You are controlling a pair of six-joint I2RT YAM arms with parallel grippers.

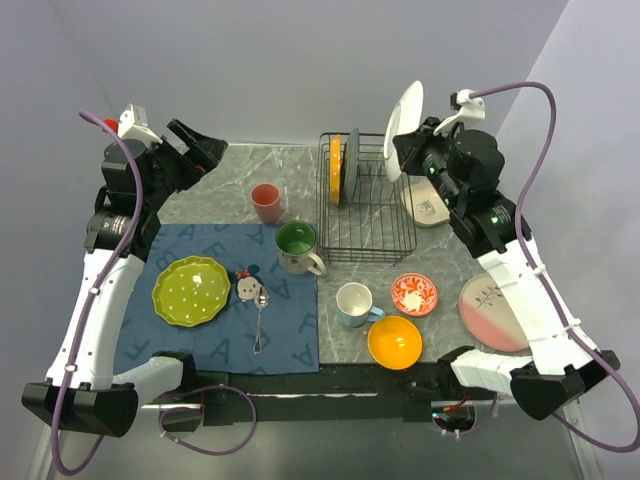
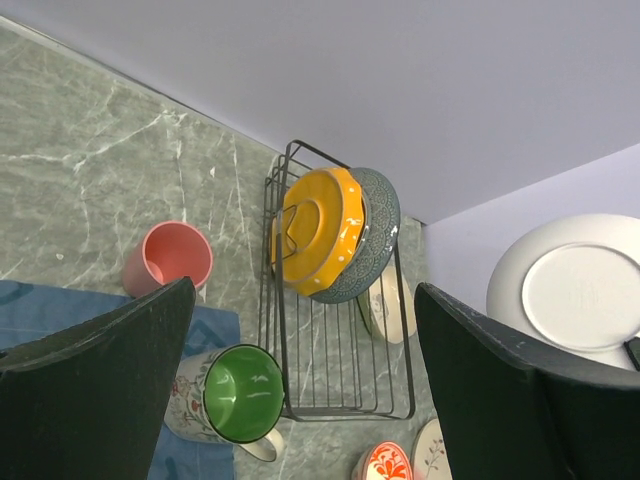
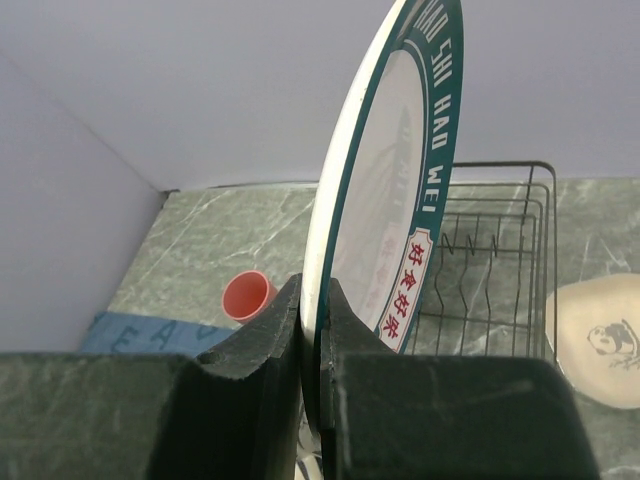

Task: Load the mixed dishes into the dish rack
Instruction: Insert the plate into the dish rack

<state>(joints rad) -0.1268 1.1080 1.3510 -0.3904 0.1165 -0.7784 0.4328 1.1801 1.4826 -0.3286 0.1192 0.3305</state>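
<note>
Right gripper [image 3: 311, 305] clamped on upright white teal-rimmed round plate [image 3: 400, 200], upper right of frame, beside black wire dish rack [image 1: 372, 225], left gripper [image 1: 207, 148] spread wide, upper left

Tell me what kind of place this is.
Probably a lab bench staged as a kitchen counter: two robot arms at a marble-look table, a black wire dish rack, loose crockery, bare walls.
</note>
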